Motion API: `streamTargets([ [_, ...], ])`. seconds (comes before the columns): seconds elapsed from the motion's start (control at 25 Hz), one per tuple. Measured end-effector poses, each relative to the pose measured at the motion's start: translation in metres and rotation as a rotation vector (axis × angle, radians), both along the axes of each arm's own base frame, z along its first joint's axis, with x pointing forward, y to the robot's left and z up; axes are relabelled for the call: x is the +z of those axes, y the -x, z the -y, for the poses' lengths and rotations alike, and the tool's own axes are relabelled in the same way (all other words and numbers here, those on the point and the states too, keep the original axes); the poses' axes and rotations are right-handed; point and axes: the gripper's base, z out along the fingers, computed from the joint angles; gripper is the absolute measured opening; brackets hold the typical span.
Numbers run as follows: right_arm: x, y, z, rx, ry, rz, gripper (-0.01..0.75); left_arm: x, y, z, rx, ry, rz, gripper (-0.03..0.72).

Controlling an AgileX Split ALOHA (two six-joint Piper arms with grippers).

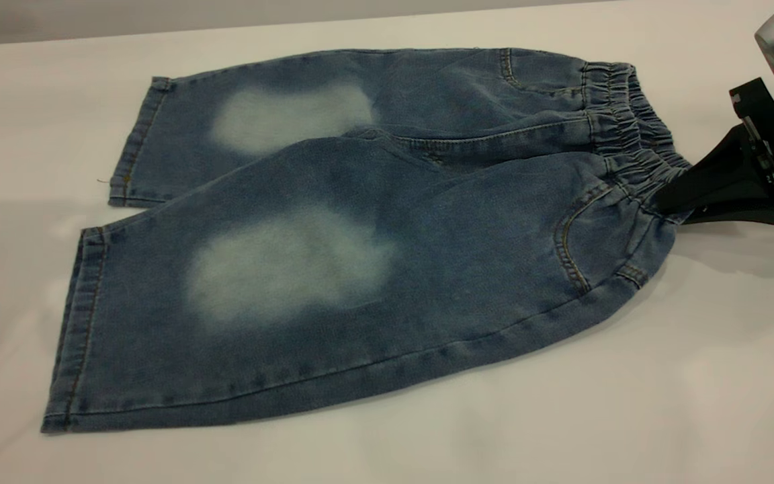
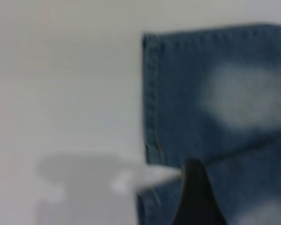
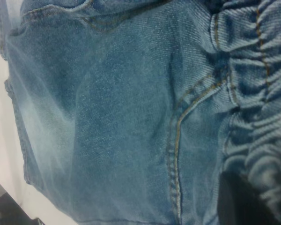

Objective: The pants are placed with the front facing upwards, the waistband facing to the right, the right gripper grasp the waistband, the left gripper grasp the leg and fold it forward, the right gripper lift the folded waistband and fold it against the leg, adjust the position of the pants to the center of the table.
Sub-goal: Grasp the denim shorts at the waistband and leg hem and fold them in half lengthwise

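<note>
The pants (image 1: pixel 360 255) lie flat on the table (image 1: pixel 696 376), front up, both legs spread toward the left and the waistband (image 1: pixel 629 128) at the right. My right gripper (image 1: pixel 670 200) reaches in from the right edge and is shut on the waistband's near corner. In the right wrist view the ruched waistband (image 3: pixel 257 93) bunches over a dark finger (image 3: pixel 239 201). My left gripper (image 2: pixel 225 197) is outside the exterior view. It hovers open over the leg hems (image 2: pixel 152 98), with one black finger (image 2: pixel 195 197) showing above the gap between the two legs.
White tabletop surrounds the pants on all sides, with a wide bare stretch in front (image 1: pixel 562 430) and at the left (image 1: pixel 17 168). A grey wall strip (image 1: pixel 91 20) runs along the table's far edge.
</note>
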Motion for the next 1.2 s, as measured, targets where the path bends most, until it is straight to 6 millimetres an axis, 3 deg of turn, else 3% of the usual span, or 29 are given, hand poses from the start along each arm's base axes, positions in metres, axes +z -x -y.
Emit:
streamTargets([
  [0.36, 0.000, 0.000, 0.000, 0.000, 0.000, 0.000, 0.037, -0.018, 0.018, 0.032, -0.192, -0.040, -0.249, 0.415],
  [0.72, 0.000, 0.001, 0.000, 0.011, 0.003, -0.001, 0.037, -0.060, 0.021, 0.048, -0.310, -0.115, -0.558, 0.415],
  [1.2, 0.000, 0.000, 0.001, 0.030, 0.011, 0.006, 0.037, -0.121, 0.018, 0.067, -0.435, -0.303, -0.815, 0.415],
])
